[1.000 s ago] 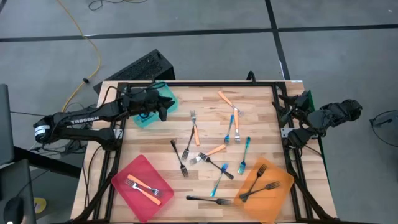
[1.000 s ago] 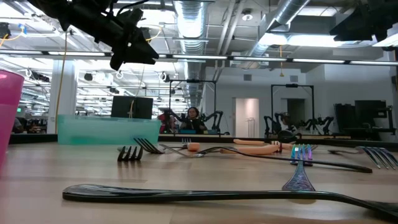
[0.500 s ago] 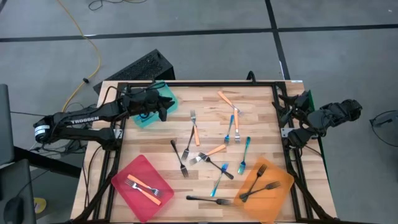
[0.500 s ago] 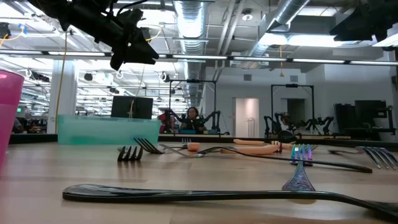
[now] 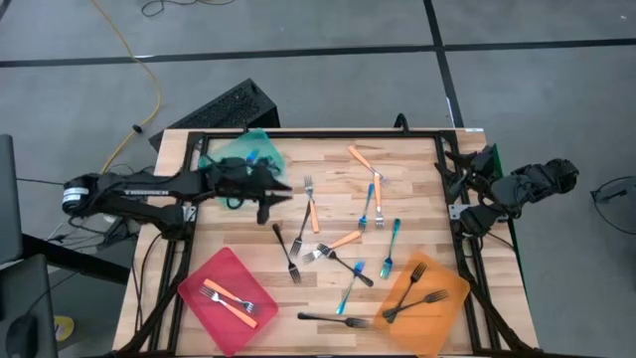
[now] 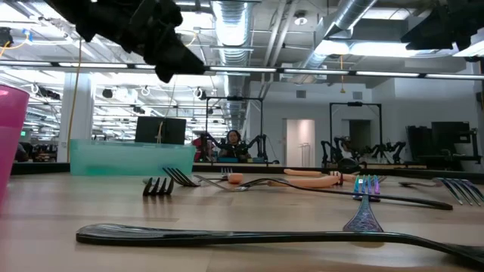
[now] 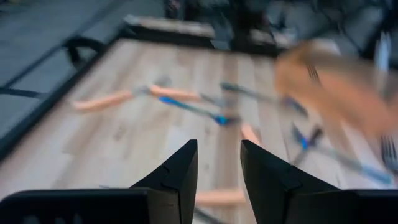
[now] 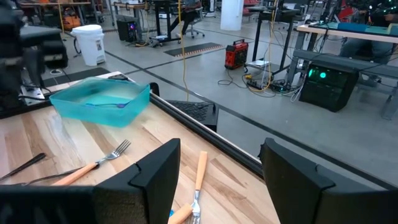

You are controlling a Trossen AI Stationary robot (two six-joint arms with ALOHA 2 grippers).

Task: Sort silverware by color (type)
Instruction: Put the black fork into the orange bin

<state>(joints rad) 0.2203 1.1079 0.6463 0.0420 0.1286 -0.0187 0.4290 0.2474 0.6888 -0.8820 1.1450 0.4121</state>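
Our left gripper point(image 5: 270, 195), fingers narrowly parted and empty, hovers beside the orange-handled fork point(image 5: 312, 207), whose handle runs crosswise to its reach.

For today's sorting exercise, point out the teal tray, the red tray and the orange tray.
teal tray point(image 5: 260, 148), high view, far rim.
red tray point(image 5: 202, 280), high view, bare floor near its left corner.
orange tray point(image 5: 449, 306), high view, bare right part.

Both arms are showing dark, near-black casings built of chunky jointed segments. The left arm point(image 5: 149, 187) is carrying white block lettering along its forearm and a pale band near its base. The left gripper point(image 7: 217, 168) is showing two black, wedge-shaped fingers point(image 7: 177, 171) with angular, faceted edges.
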